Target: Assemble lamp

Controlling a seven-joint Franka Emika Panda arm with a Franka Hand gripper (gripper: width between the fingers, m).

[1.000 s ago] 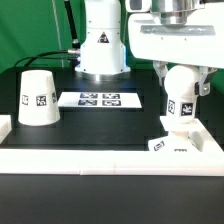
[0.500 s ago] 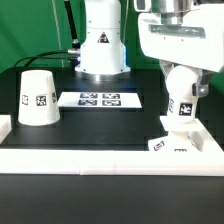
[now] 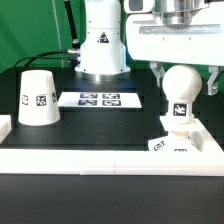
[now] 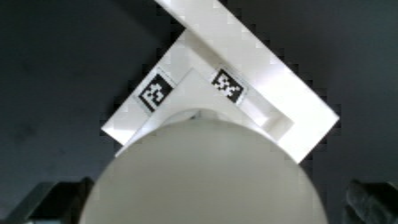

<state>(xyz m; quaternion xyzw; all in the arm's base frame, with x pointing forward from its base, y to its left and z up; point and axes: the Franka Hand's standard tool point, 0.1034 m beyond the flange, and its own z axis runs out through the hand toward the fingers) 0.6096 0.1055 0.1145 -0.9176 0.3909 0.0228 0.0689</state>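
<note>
Well, my gripper (image 3: pixel 185 78) hangs straight over the bulb (image 3: pixel 180 92) with its jaws spread wide. In the exterior view one finger (image 3: pixel 213 80) stands on each side of the bulb's round head, and both are apart from it, so I hold nothing. From the wrist view the gripper (image 4: pixel 214 205) looks down on the bulb (image 4: pixel 210 170), which fills the lower middle of the frame. My fingers (image 4: pixel 63 197) show only as dim shapes at the edges, beside the bulb's flanks.

The bulb stands upright, a black-and-white tag facing the exterior camera. Directly beneath the bulb lies the flat square base (image 3: pixel 186 146), touching its foot; I cannot tell how firmly the two are joined. In the wrist view the base (image 4: pixel 240 75) reaches out past the bulb, with two tags on the edge facing me.

Below the bulb, in front of the base, runs the white ledge (image 3: pixel 90 160) that borders the black table (image 3: pixel 100 128). To the exterior view's left of the bulb the marker board (image 3: pixel 100 99) lies flat on the table. Farther that way, well apart from the bulb, the shade (image 3: pixel 38 97) stands mouth down with a tag on its wall. Behind the bulb, toward the exterior view's left, rises the white body of the arm (image 3: pixel 100 40).
</note>
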